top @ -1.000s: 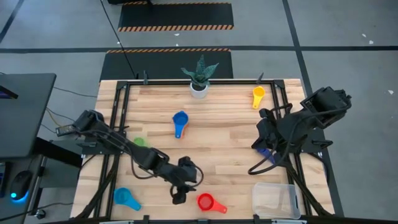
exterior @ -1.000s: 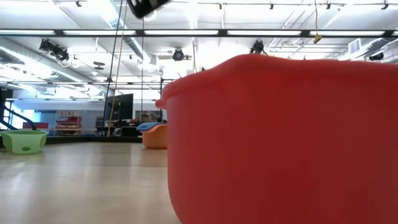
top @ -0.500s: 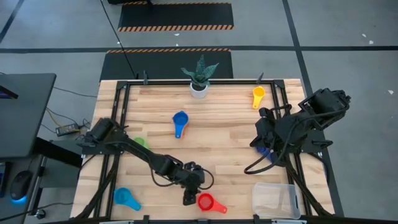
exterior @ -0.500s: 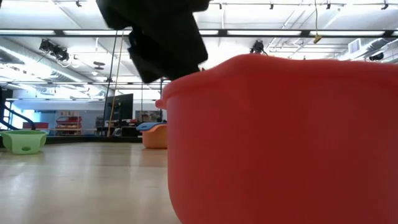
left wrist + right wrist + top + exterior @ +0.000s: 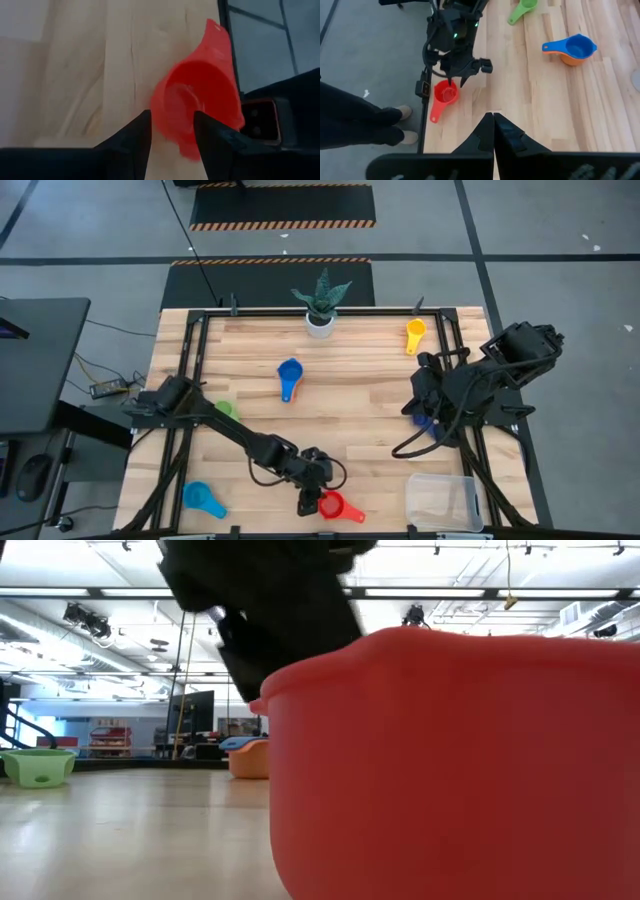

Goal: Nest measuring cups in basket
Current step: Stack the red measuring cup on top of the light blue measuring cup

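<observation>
1. Wooden slat table point(image 5: 350, 410) is carrying the whole set, with a white plant pot point(image 5: 320, 323) standing at its far edge
2. Left gripper point(image 5: 310, 501) is reaching to the near edge, fingers spread apart and empty, one finger sitting on each side of the near wall of the red cup point(image 5: 330, 504) in its wrist view
3. Red cup point(image 5: 200, 107) is lying open side up, handle pointing away from the gripper toward the table edge
4. Handling, by my judgement: thin hard plastic, light, smooth and liable to slide or tip if nudged; the rim wall is looking like the surest place to pinch, the flat handle a second choice
5. Right gripper point(image 5: 493, 122) is waiting over the right side of the table, fingers pressed together, holding nothing
6. Basket point(image 5: 442, 500) is sitting at the near right corner, well apart from the red cup, seemingly with no cup in it
7. Remaining cups are lying scattered: blue cup point(image 5: 289, 372) mid-table, apparently seated in an orange one, yellow cup point(image 5: 416, 332) far right, green cup point(image 5: 224, 409) beside the left arm, light blue cup point(image 5: 200, 498) near left
</observation>
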Tool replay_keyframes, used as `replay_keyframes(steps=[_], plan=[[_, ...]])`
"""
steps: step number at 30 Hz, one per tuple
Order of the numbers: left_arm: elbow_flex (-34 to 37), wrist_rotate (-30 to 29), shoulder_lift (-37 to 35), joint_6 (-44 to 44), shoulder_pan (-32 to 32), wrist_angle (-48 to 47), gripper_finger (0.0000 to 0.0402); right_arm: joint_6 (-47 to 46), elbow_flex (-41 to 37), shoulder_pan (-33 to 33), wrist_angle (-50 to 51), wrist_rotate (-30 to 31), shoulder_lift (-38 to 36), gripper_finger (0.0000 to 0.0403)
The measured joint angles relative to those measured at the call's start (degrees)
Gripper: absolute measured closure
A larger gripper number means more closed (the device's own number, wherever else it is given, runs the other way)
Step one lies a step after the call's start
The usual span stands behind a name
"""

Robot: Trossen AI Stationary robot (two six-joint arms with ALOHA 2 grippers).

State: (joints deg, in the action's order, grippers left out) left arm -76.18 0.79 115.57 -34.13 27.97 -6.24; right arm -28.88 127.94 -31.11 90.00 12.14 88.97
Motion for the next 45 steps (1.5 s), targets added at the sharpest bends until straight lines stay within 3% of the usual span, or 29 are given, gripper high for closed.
replay_keyframes(steps=[15, 19, 25, 29, 36, 45], plan=[[0.04, -1.04, 6.17, 0.46, -0.16, 4.75, 0.0258, -0.14, 0.02, 0.0, -0.15, 0.2, 0.0, 0.04], [0.04, -0.72, 6.18, 1.54, -0.17, 3.77, 0.0295, -1.16, 0.02, 0.0, -0.01, 0.2, 0.0, 0.04], [0.0, -0.35, 5.81, 1.12, -0.28, 2.56, 0.0384, -1.15, 0.02, 0.0, 0.0, 0.2, 0.0, 0.04], [-0.02, -0.29, 5.65, -0.21, -0.63, 1.79, 0.0389, -1.07, 0.02, 0.0, 0.0, 0.2, 0.0, 0.04], [0.1, -0.06, 1.07, 3.72, -2.84, -7.04, 0.0393, -0.96, 0.02, 0.0, 0.0, 0.22, 0.0, 0.04], [0.08, 0.42, -10.89, 13.83, -6.55, -27.44, 0.0394, -4.02, 0.02, 0.02, -0.36, 4.57, 0.0, 0.04]])
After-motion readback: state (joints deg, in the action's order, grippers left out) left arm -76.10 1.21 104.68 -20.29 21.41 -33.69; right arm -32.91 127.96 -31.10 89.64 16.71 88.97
